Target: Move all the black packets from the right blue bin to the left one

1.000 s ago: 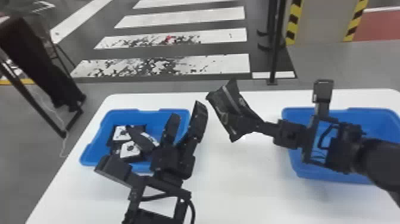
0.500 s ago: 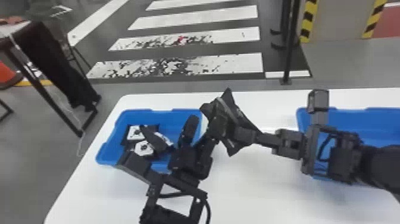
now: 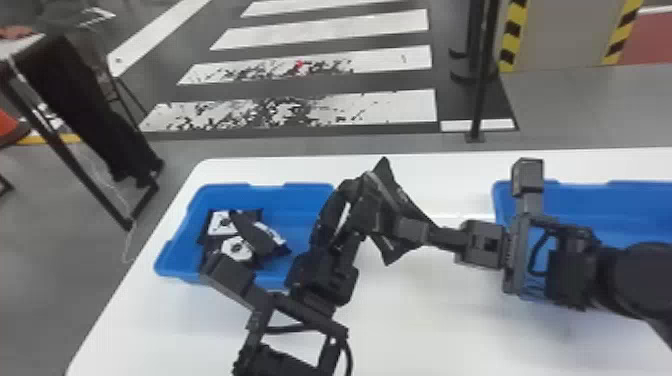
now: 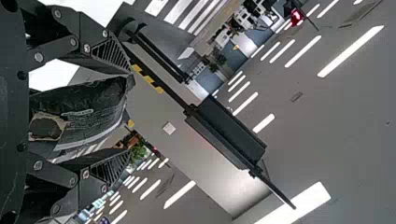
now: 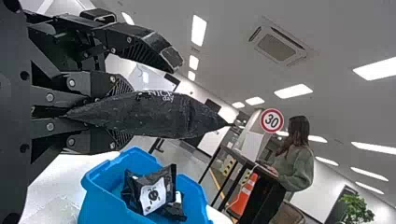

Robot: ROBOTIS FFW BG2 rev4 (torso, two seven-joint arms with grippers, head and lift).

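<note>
Over a white bench (image 3: 450, 325), the right gripper (image 5: 123, 113) clenches a glossy black packet (image 5: 163, 116) between the spread fingers (image 4: 112, 52) of the left gripper (image 4: 130, 116), apparently for handover towards the left blue plastic bin (image 3: 300, 200), where other black packets (image 3: 260, 237) lie.

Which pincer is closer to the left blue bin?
Left. The left pincer is by the bin, on its right side; the right pincer, holding a packet, is farther off over the table.
</note>
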